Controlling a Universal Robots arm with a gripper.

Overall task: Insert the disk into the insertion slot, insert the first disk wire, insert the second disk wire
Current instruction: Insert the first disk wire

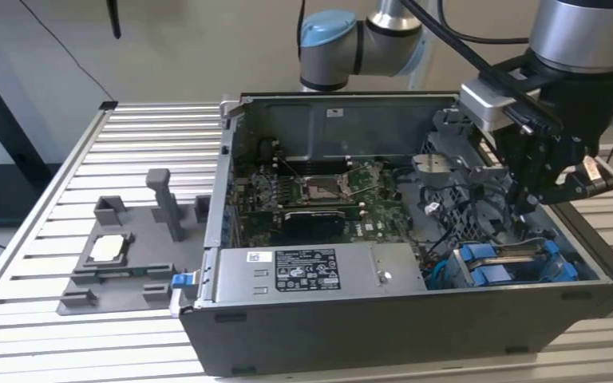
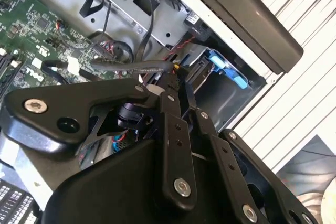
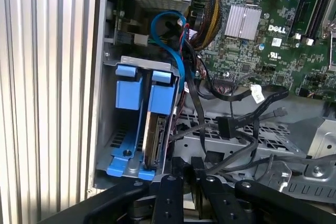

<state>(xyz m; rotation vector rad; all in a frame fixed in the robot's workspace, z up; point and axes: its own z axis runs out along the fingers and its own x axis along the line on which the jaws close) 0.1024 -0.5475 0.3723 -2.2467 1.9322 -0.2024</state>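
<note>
Down in the case (image 1: 370, 335) corner at the exterior view's right, the disk (image 3: 156, 140) stands on edge in the slot (image 3: 107, 124), its exposed edge running toward the gripper (image 3: 185, 174) just beside it, jaws drawn narrow among loose wires (image 3: 231, 129), holding nothing I can make out.

- The disk (image 3: 154, 141) sits edge-on in the insertion slot (image 3: 107, 124); its label face is hidden.
- The arm (image 1: 589, 32) runs off the exterior view's top edge.
- Black cables (image 3: 201, 124) vanish beneath the gripper (image 3: 185, 167) in the first wrist view.
</note>
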